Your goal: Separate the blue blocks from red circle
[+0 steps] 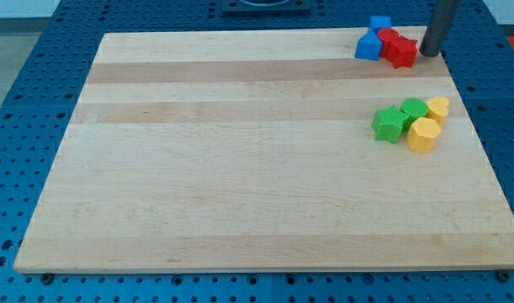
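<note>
Two blue blocks sit at the view's top right of the wooden board: a blue cube-like block (379,23) near the top edge and a blue triangular block (368,46) below it. A rounded red block (389,36), seemingly the red circle, is wedged between them and touches both. A second, star-like red block (402,53) touches the cluster on its right side. My tip (427,55) rests on the board just right of that star-like red block, very close to it or touching it. The rod leans up towards the view's top right.
Lower at the right stands another cluster: a green star-like block (389,124), a green block (414,108), a small yellow block (439,107) and a larger yellow block (423,135). The board's top edge (240,34) lies close behind the blue blocks.
</note>
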Controlling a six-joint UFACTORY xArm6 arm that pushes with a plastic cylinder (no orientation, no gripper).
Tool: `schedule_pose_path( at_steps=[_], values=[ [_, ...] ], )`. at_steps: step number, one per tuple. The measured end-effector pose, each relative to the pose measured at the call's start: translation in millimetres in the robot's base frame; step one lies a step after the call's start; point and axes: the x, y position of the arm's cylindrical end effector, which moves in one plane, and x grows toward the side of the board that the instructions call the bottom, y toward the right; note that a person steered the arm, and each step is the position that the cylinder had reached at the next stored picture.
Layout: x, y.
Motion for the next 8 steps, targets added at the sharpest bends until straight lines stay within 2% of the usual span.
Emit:
schedule_pose_path(
  at_steps=[2,5,8],
  values=[
    [-64.0,-11.9],
    [-64.2,-49.0],
    [-9.1,-127.0]
  ],
)
